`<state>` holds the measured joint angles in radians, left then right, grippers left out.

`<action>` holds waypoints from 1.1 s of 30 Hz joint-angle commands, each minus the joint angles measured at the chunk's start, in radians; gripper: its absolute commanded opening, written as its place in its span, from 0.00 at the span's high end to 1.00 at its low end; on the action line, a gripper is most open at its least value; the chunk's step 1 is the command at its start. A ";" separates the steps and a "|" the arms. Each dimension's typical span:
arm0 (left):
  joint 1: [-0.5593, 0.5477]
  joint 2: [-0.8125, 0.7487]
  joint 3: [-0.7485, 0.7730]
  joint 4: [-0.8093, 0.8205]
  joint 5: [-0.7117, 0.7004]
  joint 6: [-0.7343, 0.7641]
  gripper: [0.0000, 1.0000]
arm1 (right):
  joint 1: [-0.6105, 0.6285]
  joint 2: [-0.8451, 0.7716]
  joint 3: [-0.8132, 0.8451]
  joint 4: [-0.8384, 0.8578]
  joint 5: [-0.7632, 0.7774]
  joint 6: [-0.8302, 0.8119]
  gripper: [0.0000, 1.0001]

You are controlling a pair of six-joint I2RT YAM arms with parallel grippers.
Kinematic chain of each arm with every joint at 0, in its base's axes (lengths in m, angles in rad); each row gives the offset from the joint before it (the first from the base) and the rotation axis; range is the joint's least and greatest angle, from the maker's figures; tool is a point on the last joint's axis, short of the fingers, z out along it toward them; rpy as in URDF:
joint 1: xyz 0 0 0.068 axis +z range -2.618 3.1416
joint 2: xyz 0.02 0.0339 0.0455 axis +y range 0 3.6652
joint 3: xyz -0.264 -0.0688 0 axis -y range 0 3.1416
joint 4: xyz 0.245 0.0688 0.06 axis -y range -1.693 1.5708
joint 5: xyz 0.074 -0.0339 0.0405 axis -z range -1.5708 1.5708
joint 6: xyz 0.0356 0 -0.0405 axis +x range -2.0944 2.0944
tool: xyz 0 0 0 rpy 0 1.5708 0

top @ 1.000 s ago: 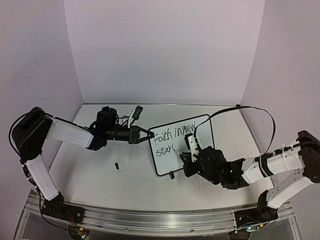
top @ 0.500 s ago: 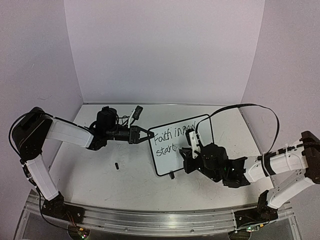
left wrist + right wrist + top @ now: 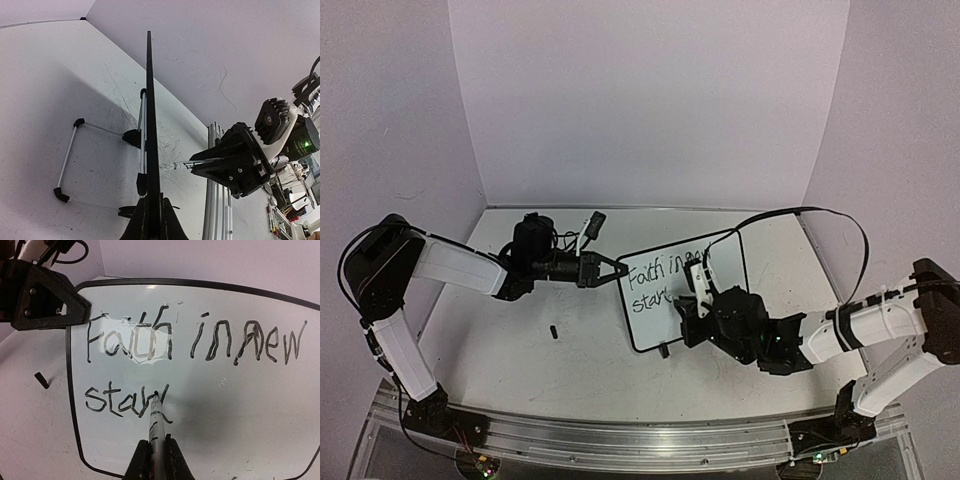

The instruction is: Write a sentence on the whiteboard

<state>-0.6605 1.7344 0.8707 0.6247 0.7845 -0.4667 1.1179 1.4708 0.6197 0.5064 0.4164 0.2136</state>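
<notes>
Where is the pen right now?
In the right wrist view, the pen is bottom centre, pinched in the right fingers, its tip on the whiteboard at the end of the lower line.

Left gripper (image 3: 152, 222) and right gripper (image 3: 156, 456) closed.

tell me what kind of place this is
Probably a robotics lab test cell: left arm and right arm bolted to an aluminium rail, plain white panels walling in a scuffed tabletop, and a small whiteboard propped for writing.
</notes>
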 commanded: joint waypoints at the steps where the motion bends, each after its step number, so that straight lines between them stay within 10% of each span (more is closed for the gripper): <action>1: -0.036 -0.016 0.031 -0.025 0.101 0.000 1.00 | 0.000 0.012 0.024 -0.018 0.050 0.017 1.00; 33: -0.036 -0.017 0.033 -0.025 0.101 0.000 1.00 | -0.049 -0.071 -0.047 0.078 -0.027 -0.034 1.00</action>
<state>-0.6613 1.7344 0.8707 0.6247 0.7845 -0.4664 1.0695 1.3905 0.5317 0.5385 0.3612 0.1903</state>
